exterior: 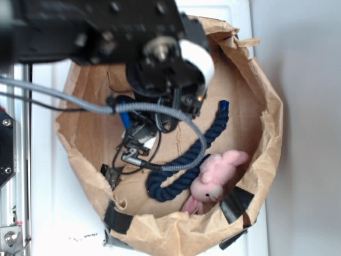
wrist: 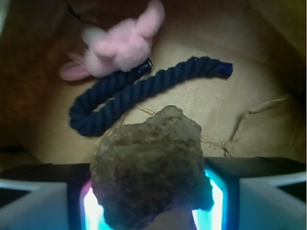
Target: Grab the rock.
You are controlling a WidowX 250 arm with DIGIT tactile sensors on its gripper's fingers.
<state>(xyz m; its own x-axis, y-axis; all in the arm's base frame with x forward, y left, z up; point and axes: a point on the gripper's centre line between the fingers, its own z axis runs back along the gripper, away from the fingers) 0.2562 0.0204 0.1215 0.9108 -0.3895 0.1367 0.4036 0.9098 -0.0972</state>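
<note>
The rock [wrist: 148, 163], a lumpy brown-grey stone, sits between my gripper's [wrist: 151, 196] two glowing pads in the wrist view and fills the gap between them. The jaws are shut on its sides. It seems to be held above the brown paper floor. In the exterior view my gripper [exterior: 136, 143] reaches down into the left half of the paper bag, and the arm hides the rock there.
A dark-blue rope [wrist: 139, 91] lies curved on the bag floor beyond the rock, also in the exterior view [exterior: 186, 154]. A pink plush bunny [wrist: 120, 48] [exterior: 216, 178] lies at its end. The crumpled bag walls [exterior: 266, 138] rise all round.
</note>
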